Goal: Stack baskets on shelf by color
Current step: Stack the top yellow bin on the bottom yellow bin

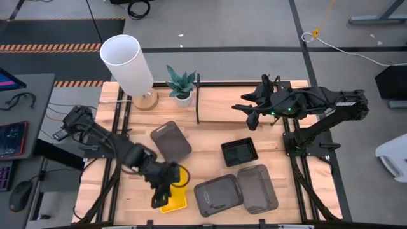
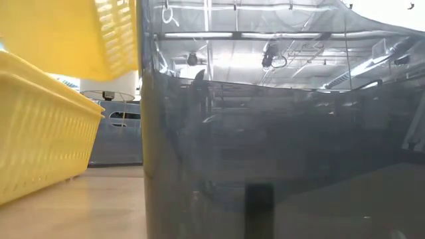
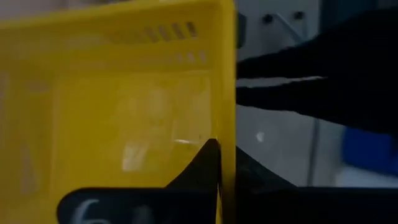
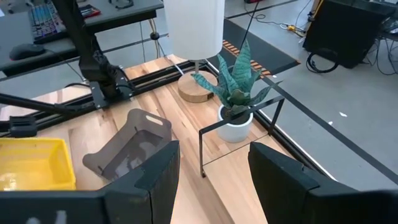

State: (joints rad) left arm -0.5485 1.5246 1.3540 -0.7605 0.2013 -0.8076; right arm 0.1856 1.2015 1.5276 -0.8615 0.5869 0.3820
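yellow basket (image 1: pixel 176 198) hangs above the table's front edge, its rim pinched by the left gripper (image 1: pixel 166 186). lifting it well likely means keeping the grip firm and level, clearing the grey baskets (image 1: pixel 218 195) nearby. right gripper (image 1: pixel 252 113) hovers spread over the shelf (image 1: pixel 219 109).

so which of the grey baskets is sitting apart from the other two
The grey basket near the table's middle, just below the lamp. The other two grey baskets sit side by side at the front edge.
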